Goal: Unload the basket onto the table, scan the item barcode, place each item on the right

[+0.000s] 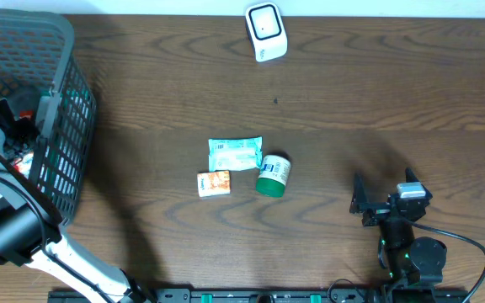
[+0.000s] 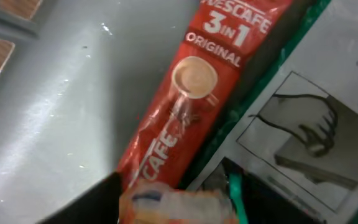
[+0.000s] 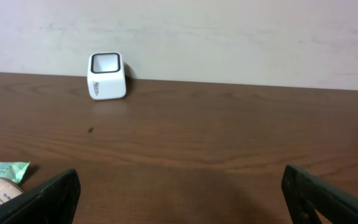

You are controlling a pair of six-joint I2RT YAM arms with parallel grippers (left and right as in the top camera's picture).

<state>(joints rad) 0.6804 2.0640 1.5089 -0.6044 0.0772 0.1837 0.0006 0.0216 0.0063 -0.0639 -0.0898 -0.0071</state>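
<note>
The bottle (image 1: 273, 175) lies on its side mid-table, just beside a teal packet (image 1: 235, 154), near a small box (image 1: 214, 183), well apart from the scanner (image 1: 266, 32). It looks light, stiff and apt to roll; I would pinch across the body, label left clear. White body, green cap. The right pincer (image 3: 180, 186) gapes wide, empty. The left pincer (image 2: 176, 202) is down in the basket (image 1: 66, 126) over a sachet (image 2: 185, 106); it is about half open

A white scanner (image 3: 107, 76) stands at the table's (image 3: 229, 137) far edge. The right gripper's (image 3: 180, 179) 2 fingers (image 3: 48, 199) spread wide apart; a green packet (image 3: 2, 169) lies near the left one.
</note>
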